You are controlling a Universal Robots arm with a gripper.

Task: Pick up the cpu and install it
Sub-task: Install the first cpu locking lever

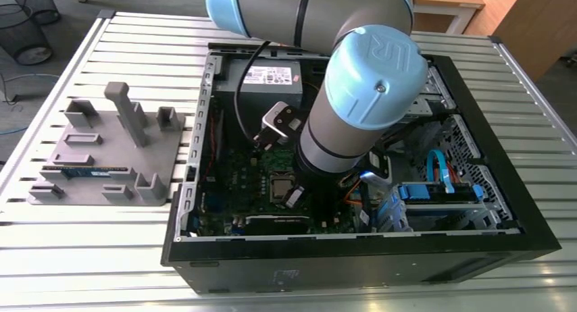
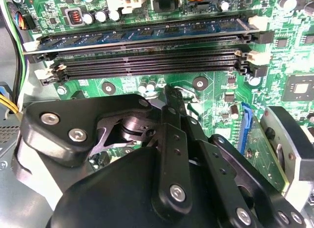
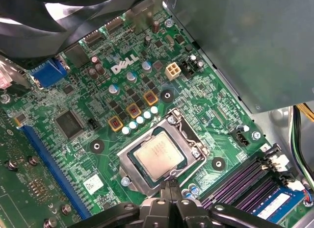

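**While the cpu lies in its socket, the fingers stand pinched at the frame's edge**

Since the slatted bench (image 1: pixel 108 258) carries both the open computer case (image 1: pixel 361 271) and the grey fixture plate (image 1: pixel 99 163) on the exterior view's left, the work is all inside the case. There the arm (image 1: pixel 361 109) reaches down over the motherboard (image 3: pixel 206 100).

On that board the cpu (image 3: pixel 159 154) lies flat within the metal socket frame (image 3: pixel 128 162). Its silver top looks level and square to the frame, as far as I can judge.

The fingers (image 3: pixel 167 193) are pressed together with nothing between them. Their tips are at the frame's near edge, touching it or just above; I cannot tell which. Placement looks done or nearly so, though I cannot tell whether the frame is latched.

To handle this stage well, I judge any motion should run straight up or down, never sideways across the chip. It should also stay clear of the small capacitors (image 3: pixel 190 191) and memory slots (image 3: pixel 240 181) close by.
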